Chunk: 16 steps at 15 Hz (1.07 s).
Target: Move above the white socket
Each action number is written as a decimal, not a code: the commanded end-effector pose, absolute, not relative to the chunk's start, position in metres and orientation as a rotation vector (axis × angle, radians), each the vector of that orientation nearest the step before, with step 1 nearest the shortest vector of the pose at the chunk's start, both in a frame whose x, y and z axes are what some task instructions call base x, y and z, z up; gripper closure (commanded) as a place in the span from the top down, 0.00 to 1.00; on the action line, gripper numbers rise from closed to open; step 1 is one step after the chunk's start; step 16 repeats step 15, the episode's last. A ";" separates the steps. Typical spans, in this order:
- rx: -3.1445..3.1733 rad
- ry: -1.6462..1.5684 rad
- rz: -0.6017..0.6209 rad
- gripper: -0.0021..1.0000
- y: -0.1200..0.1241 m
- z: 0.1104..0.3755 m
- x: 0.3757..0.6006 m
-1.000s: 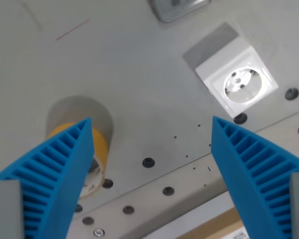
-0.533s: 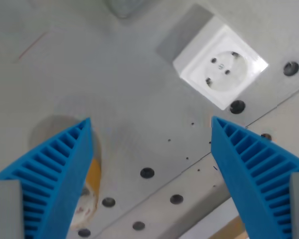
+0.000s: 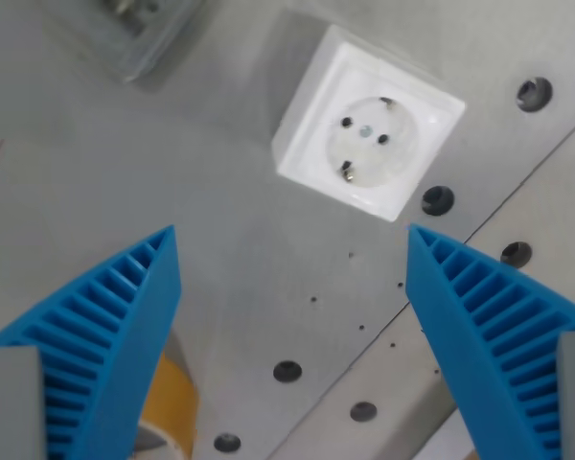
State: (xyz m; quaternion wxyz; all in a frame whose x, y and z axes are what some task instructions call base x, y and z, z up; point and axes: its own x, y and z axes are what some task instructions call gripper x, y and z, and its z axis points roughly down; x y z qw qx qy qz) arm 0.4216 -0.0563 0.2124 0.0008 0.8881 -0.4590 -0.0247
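1. The socket [image 3: 368, 138] now lies in the upper middle of the wrist view; a second ago it sat small near the right edge. The whole scene has slid with it, so the camera moved, not the socket.
2. It also looks larger, which suggests the arm has drawn closer as well as over.
3. The pincer [image 3: 292, 240] is spread wide and holds nothing; its blue fingers [image 3: 105, 335] frame the lower view.
4. The socket sits beyond the fingertips, not yet between them, so the move is close but unfinished; a little more travel the same way should centre it.
5. The tape roll [image 3: 168, 412] has slipped almost out of view at lower left on the tabletop [image 3: 125, 172].
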 end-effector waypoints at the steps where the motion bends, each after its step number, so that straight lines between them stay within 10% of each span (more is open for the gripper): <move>1: 2.555 -1.866 0.135 1.00 -0.064 0.204 0.408; 16: 2.548 -1.885 0.079 1.00 -0.088 0.168 0.400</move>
